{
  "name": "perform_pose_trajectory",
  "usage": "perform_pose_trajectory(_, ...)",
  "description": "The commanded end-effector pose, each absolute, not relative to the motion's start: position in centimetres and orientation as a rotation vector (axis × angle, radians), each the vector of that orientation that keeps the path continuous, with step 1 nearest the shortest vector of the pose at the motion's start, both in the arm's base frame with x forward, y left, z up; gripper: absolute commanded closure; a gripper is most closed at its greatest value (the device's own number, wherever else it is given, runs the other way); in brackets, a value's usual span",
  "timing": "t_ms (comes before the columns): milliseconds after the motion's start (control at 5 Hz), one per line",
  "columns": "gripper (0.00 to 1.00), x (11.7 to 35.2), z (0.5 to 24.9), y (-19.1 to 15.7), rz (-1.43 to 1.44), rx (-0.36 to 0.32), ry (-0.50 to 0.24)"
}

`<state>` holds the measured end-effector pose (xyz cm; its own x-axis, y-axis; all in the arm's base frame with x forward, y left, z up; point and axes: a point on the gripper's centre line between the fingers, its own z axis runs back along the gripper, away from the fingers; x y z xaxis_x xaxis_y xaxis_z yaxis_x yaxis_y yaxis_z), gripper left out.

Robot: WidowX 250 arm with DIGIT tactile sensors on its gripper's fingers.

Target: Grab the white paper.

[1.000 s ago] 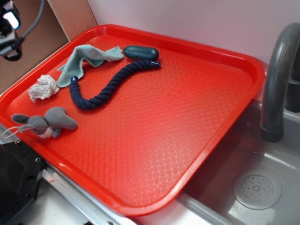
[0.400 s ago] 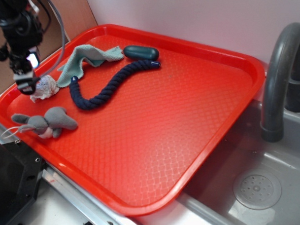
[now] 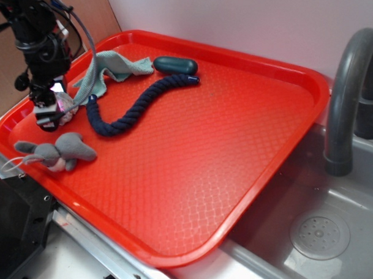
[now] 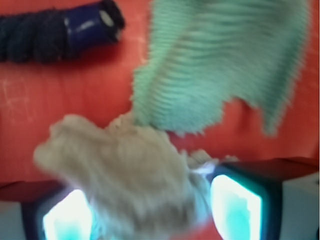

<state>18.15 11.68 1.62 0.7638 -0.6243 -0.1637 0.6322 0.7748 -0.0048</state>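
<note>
Red tray (image 3: pixel 246 88), wrist-only: fingers (image 4: pixel 235 205) flanking white paper (image 4: pixel 130 175)

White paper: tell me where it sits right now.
In the exterior view, the white paper lies near the red tray's left edge, under the end effector, between the green cloth and the grey plush mouse.

On the tray (image 3: pixel 249 174) we find the white paper (image 3: pixel 64 108) near the left rim, with the gripper (image 3: pixel 49 115) over it and a finger (image 4: pixel 235 202) on either side. The cloth (image 3: pixel 107 67) lies just behind the paper, the rope (image 3: pixel 136 104) to its right, the plush mouse (image 3: pixel 58 152) in front. Beyond the rope's far end sits an oval case (image 3: pixel 175 65). To the tray's right are the sink (image 3: pixel 336 226) and faucet (image 3: pixel 347 91)
</note>
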Motion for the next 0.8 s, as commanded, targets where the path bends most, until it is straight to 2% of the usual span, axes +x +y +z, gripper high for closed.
perform_pose_trajectory(0,1.00,19.0,0.5,11.2,-0.701,0.049,0.165)
perform_pose_trajectory(200,1.00,19.0,1.0,11.3,-0.671,0.059,0.158)
perform_pose_trajectory(400,1.00,19.0,1.8,10.4,-0.644,0.102,0.142)
perform_pose_trajectory(600,1.00,18.7,5.0,8.7,-0.560,0.116,0.134)
